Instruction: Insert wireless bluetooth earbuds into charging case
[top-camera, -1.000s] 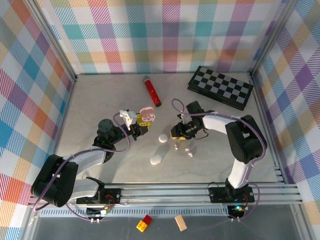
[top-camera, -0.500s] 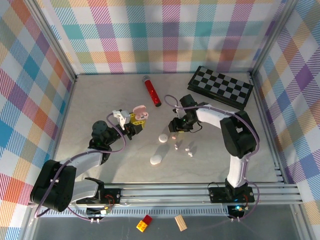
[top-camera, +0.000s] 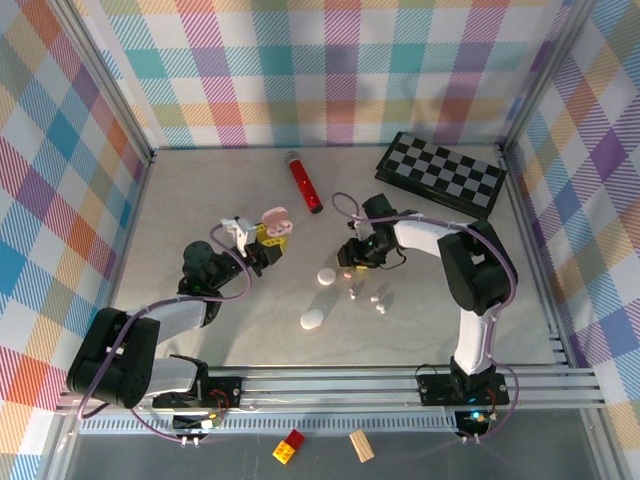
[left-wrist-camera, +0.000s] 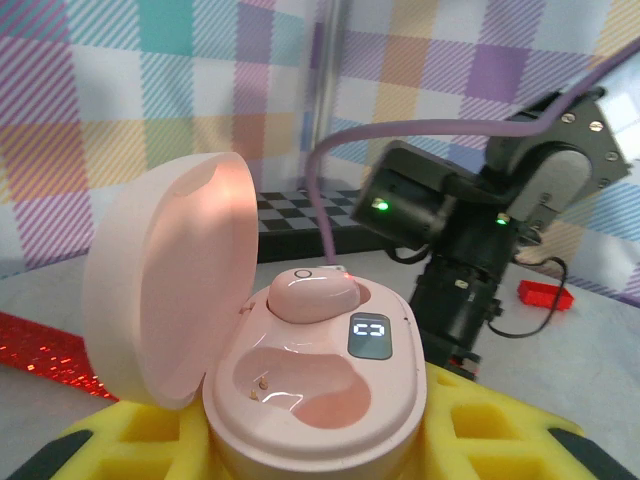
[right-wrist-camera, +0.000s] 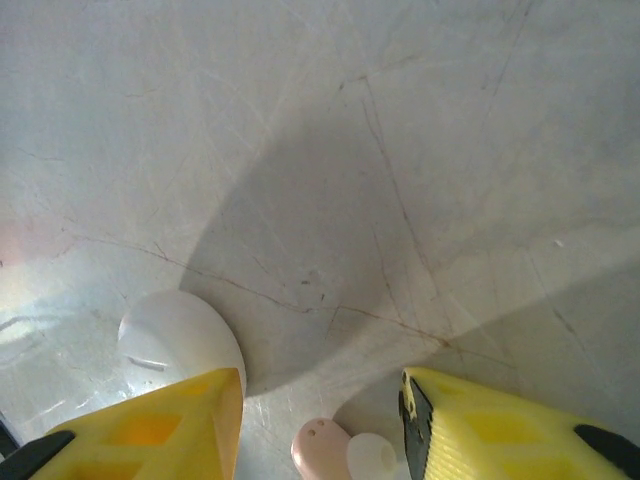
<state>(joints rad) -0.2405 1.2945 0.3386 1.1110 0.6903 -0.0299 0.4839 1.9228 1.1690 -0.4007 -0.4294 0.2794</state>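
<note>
Seen from above, the left tool (top-camera: 268, 238) sits at about 9 o'clock from the middle of the grey surface (top-camera: 200, 190), clamped on an open pink case (top-camera: 277, 219). Its wrist camera shows that case wedged between yellow fingers (left-wrist-camera: 500, 445), with the lid (left-wrist-camera: 160, 280) swung up at 9 o'clock. One pink earbud (left-wrist-camera: 310, 296) is seated in the far socket, beside a small lit display (left-wrist-camera: 369, 328). The near socket (left-wrist-camera: 300, 385) shows its bare pink hollow.

At 12 o'clock on the surface lies a red tube (top-camera: 304, 183). Near the middle rests a white case (top-camera: 326, 276), at 5 o'clock of the pink case. A second white case (top-camera: 313, 320) lies closer to the arms.

Just right of these, loose earbuds (top-camera: 375, 298) lie in a small cluster. The right tool (top-camera: 349, 265) hangs low at 11 o'clock of that cluster, jaws apart. Its wrist camera shows a pale pink bud (right-wrist-camera: 320, 448) and a small white piece (right-wrist-camera: 372, 456) on the surface between the fingers. Whether either touches a finger I cannot tell.

A folded chessboard (top-camera: 440, 173) lies at 2 o'clock.
</note>
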